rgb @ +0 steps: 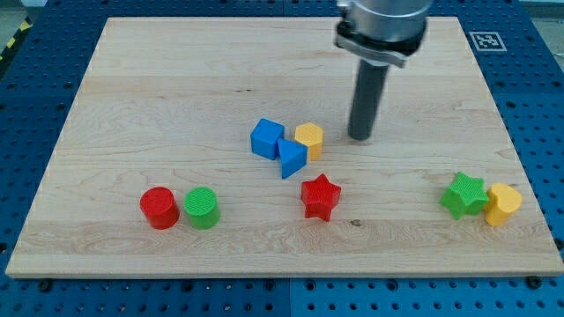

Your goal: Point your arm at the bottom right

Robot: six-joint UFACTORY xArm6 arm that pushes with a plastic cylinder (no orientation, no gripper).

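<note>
A pale wooden board (176,79) lies on a blue perforated table (538,106), and the coloured blocks are spread over its lower half. My tip (360,137) rests on the board above the middle, just to the view's right of the yellow hexagon block (309,139), near it but not touching. That block sits against a blue triangle block (292,158) and a blue cube (266,138).

I judge that the task is at its start — the bottom right corner of the board is well apart from my tip. The next move calls for a slide toward the view's bottom right. The green star block (463,195) and the yellow block (502,203) stand near this corner, so the path should pass beside them.

The arm has no hand that opens or closes — only a straight rod, which holds nothing and touches no block. A red star block (319,196), a red cylinder (159,208) and a green cylinder (202,208) lie lower, away from this path.
</note>
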